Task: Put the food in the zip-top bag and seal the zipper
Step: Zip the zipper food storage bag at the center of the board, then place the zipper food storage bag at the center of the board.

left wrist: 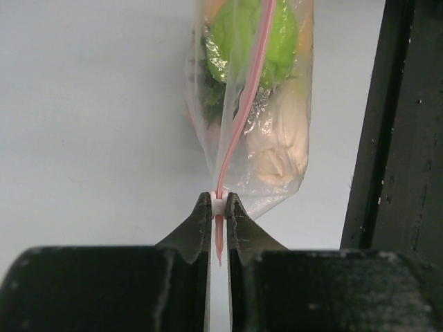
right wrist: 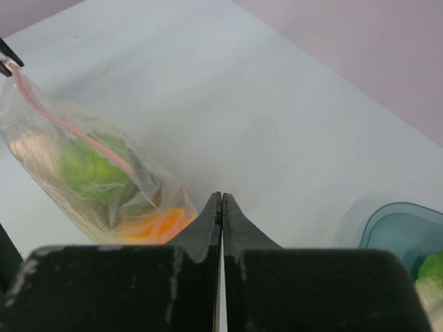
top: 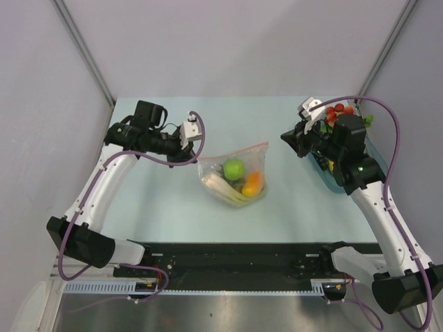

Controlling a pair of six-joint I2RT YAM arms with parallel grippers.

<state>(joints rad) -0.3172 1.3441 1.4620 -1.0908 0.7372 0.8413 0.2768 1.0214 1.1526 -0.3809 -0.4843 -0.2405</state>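
Note:
The zip-top bag lies mid-table, clear and crinkly, holding food: a green ball, an orange and pale stalks. Its pink zipper runs along the far edge. My left gripper is at the bag's left corner. In the left wrist view it is shut on the end of the zipper, with the bag stretching away from it. My right gripper hovers right of the bag, shut and empty, apart from the bag.
A teal bowl sits at the right under my right arm, with red strawberries and other food around it. Its rim shows in the right wrist view. A black rail runs along the near edge.

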